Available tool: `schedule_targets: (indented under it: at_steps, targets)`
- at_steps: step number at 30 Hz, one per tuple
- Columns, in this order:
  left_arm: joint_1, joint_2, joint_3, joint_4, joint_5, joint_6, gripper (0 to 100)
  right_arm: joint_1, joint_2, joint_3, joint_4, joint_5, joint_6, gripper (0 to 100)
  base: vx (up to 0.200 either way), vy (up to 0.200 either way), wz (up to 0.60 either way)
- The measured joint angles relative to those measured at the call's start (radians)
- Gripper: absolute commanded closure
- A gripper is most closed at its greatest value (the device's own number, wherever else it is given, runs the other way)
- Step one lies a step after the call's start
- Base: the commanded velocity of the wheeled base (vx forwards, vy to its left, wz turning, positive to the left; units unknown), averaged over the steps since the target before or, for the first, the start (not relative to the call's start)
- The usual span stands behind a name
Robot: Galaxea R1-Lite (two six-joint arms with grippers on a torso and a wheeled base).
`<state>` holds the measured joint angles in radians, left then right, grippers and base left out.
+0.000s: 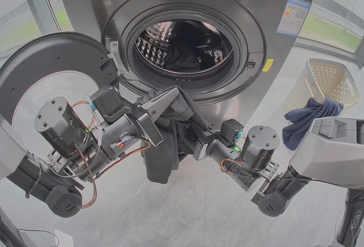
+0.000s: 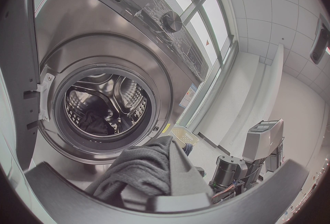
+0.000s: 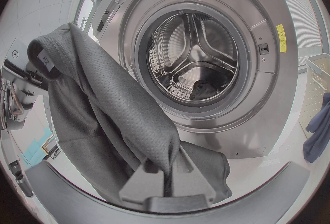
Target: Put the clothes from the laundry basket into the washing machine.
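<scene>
Hanging just before the washing machine (image 1: 235,5) mouth, grey garment (image 1: 163,160) is pinched by left gripper (image 1: 168,96) and right gripper (image 3: 168,180), both clamped on cloth. Door (image 1: 49,62) swung wide at robot's left. Dark clothing (image 1: 185,58) lies in drum. Laundry basket (image 1: 333,63) off right, blue garment (image 1: 307,122) draped over its rim.

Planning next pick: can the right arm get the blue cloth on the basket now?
Probably not: right gripper is shut on the grey garment; path to the blue cloth looks open.
</scene>
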<state>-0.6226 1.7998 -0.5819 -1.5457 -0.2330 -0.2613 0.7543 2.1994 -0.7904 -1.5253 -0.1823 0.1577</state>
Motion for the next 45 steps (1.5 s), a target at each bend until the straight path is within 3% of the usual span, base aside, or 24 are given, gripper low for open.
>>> schedule_targets:
  at_steps: [9,14,25,26,36,45]
  targets:
    - [-0.004,0.012,0.004,-0.001,-0.001,-0.002,100,-0.014,-0.093,0.033,0.010,-0.030,0.008,100,0.000,0.000,0.00]
    - [-0.011,0.025,-0.012,0.001,-0.001,-0.002,100,-0.042,-0.198,0.128,0.015,-0.044,0.011,100,0.000,0.000,0.00]
    - [-0.053,0.078,-0.170,0.073,-0.014,-0.022,100,-0.091,-0.357,0.261,0.007,-0.025,0.024,100,0.000,0.000,0.00]
    - [-0.057,0.086,-0.178,0.078,-0.016,-0.023,0,-0.092,-0.363,0.264,0.005,-0.021,0.025,100,0.000,0.000,0.00]
    - [-0.075,0.159,-0.209,0.080,-0.004,-0.061,0,-0.086,-0.454,0.293,0.016,0.043,0.025,100,0.000,0.000,0.00]
    - [-0.038,0.240,-0.188,0.071,0.003,-0.071,0,-0.079,-0.513,0.290,0.024,0.044,0.025,100,0.000,0.000,0.00]
